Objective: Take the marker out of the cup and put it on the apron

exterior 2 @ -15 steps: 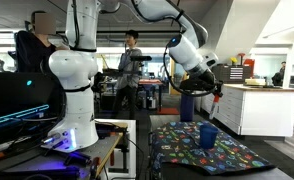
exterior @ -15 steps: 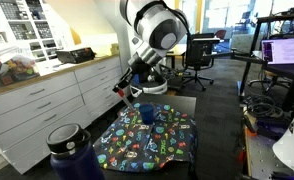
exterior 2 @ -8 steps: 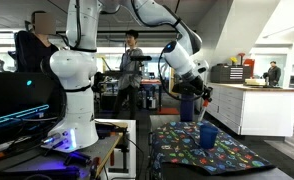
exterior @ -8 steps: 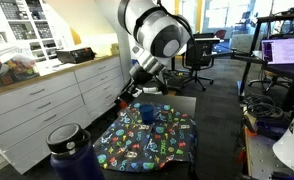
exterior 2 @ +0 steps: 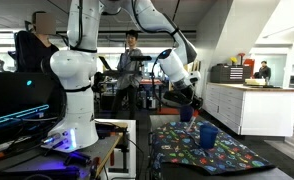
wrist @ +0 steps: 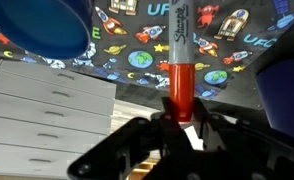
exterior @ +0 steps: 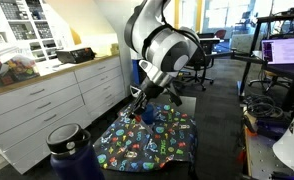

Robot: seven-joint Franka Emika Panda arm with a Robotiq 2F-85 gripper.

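White drawer cabinets (exterior: 47,100) line the lab wall beside the table (exterior: 185,101). Seen from the wrist, the gripper (wrist: 180,120) is closed on the marker (wrist: 180,50), pinching its red end while the white lettered body sticks out ahead over the apron (wrist: 127,55). The marker is out of the cup (exterior: 147,114) and held above the cloth, not touching it as far as I can tell. In both exterior views the cup stands upright on the apron, just beside the lowered gripper (exterior 2: 184,108). A large blue jug (exterior: 72,150) stands in the foreground.
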